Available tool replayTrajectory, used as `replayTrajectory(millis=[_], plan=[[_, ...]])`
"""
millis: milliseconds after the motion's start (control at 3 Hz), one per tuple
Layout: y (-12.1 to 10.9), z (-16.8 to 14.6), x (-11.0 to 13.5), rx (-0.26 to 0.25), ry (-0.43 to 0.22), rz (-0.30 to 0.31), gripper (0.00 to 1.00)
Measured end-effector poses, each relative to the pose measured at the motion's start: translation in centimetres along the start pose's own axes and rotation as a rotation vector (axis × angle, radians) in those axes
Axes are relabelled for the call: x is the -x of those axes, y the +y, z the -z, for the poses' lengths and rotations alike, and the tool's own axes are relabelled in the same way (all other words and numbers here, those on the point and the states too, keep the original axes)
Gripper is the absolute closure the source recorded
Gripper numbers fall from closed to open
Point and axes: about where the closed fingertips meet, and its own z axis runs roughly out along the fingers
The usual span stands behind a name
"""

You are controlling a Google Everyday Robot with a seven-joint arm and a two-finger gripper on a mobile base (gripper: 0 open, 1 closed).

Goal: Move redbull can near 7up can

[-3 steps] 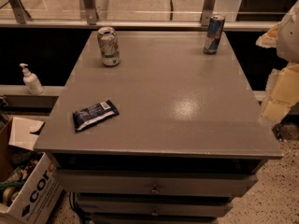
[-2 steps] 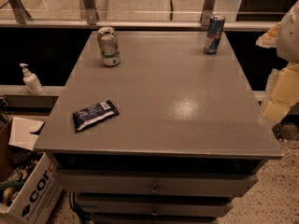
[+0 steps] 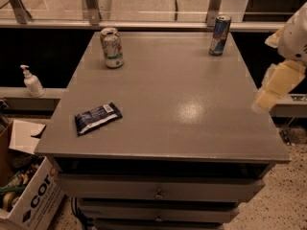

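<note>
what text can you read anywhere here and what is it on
"cor": white cardboard box on the floor, lower left; rest cut off.
Slim blue and silver can: markings unreadable.
Wider white and green can: unreadable.
Dark snack packet: label blurred.
Cream claw right of the grey table: no text.

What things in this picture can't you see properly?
Camera view:
1. Gripper, right of the table: its arm is cut off by the right edge.
2. Snack packet: label too small to read.
3. Cardboard box, bottom left: cut off by the corner, and the cabinet hides the end of its word.
4. Redbull can and 7up can: far sides face away.
</note>
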Motion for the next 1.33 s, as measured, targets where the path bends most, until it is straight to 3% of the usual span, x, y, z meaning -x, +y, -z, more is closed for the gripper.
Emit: replayTrajectory(millis=[333, 667, 1333], plan=[[-3.9, -3.1, -0.7, -0.017, -0.091, -0.116, 0.0], [-7.5, -5.8, -0.6, -0.047, -0.182, -0.184, 0.0], [-7.4, -6.1, -0.3, -0.039, -0.197, -0.188, 0.0]])
